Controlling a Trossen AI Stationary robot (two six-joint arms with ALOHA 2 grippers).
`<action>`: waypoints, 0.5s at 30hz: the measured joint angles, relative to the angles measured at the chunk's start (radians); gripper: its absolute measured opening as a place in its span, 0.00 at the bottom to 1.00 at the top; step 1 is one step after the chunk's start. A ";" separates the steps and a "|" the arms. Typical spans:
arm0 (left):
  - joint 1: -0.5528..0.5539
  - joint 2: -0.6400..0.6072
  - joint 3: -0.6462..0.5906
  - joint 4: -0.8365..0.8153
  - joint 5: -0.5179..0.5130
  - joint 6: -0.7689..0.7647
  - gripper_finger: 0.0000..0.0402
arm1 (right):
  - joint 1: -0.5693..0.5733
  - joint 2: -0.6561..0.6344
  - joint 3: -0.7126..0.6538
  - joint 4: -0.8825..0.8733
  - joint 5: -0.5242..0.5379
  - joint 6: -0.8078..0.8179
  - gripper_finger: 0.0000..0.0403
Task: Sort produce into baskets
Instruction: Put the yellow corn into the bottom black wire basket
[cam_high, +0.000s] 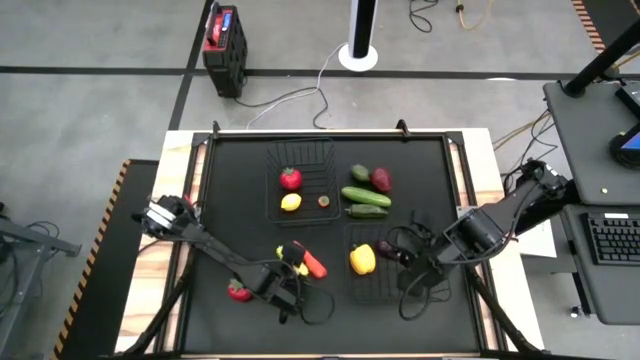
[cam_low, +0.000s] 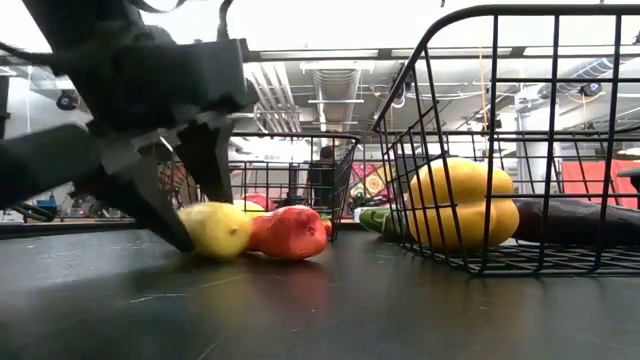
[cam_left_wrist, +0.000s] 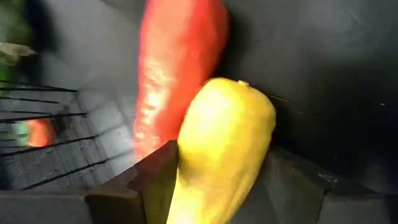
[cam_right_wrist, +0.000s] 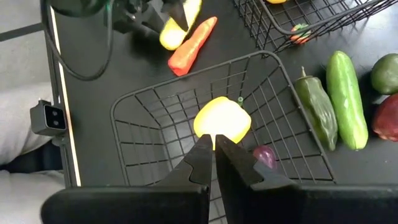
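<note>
L gripper (cam_high: 290, 262) fingers straddling yellow squash beside carrot (cam_high: 314, 264), apart, not clamped yet. Next: close, lift to basket (cam_high: 300, 150). R gripper (cam_right_wrist: 214, 146) together, parked over veg basket (cam_right_wrist: 134, 106).

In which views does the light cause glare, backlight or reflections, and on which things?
Low view: the bright room behind leaves the left gripper a dark silhouette, and the mat shines. Right wrist view: glare whitens the yellow pepper. Left wrist view: a glossy streak runs along the red-orange piece.
</note>
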 joint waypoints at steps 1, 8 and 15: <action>0.000 0.007 0.000 0.001 0.011 -0.001 0.51 | 0.000 0.000 0.000 0.000 0.000 -0.001 0.03; -0.002 0.013 0.000 0.007 0.020 -0.038 0.45 | 0.000 0.000 0.000 -0.001 0.000 -0.012 0.03; -0.013 0.003 0.000 0.002 0.024 -0.054 0.31 | 0.001 0.000 -0.003 0.003 0.025 -0.051 0.03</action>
